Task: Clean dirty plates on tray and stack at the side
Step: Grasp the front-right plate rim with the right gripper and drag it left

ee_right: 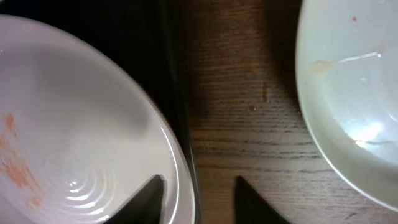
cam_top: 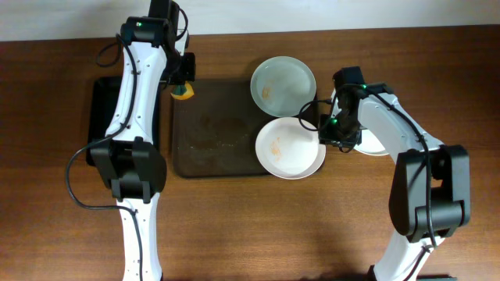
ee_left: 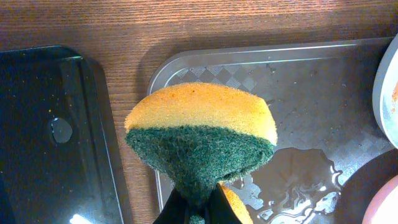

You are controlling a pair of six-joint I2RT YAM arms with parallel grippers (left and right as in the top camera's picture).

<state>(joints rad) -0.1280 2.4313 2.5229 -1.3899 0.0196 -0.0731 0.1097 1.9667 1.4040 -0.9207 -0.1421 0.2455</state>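
Observation:
The dark brown tray (cam_top: 211, 129) lies mid-table, wet in the left wrist view (ee_left: 311, 81). A bluish-white plate (cam_top: 283, 84) with faint smears sits at its far right corner. A white plate (cam_top: 291, 147) with orange smears overhangs its near right edge. A third plate (cam_top: 376, 145) lies on the table to the right, mostly hidden by the right arm. My left gripper (cam_top: 182, 87) is shut on a yellow-green sponge (ee_left: 199, 137) over the tray's far left corner. My right gripper (ee_right: 199, 199) is open, its fingers either side of the smeared plate's rim (ee_right: 74, 143).
A smaller black tray (cam_top: 101, 109) lies left of the brown tray and shows in the left wrist view (ee_left: 50, 124). Bare wooden table (cam_top: 258, 226) runs along the front. The bluish plate (ee_right: 348, 93) lies beyond and left of the right gripper.

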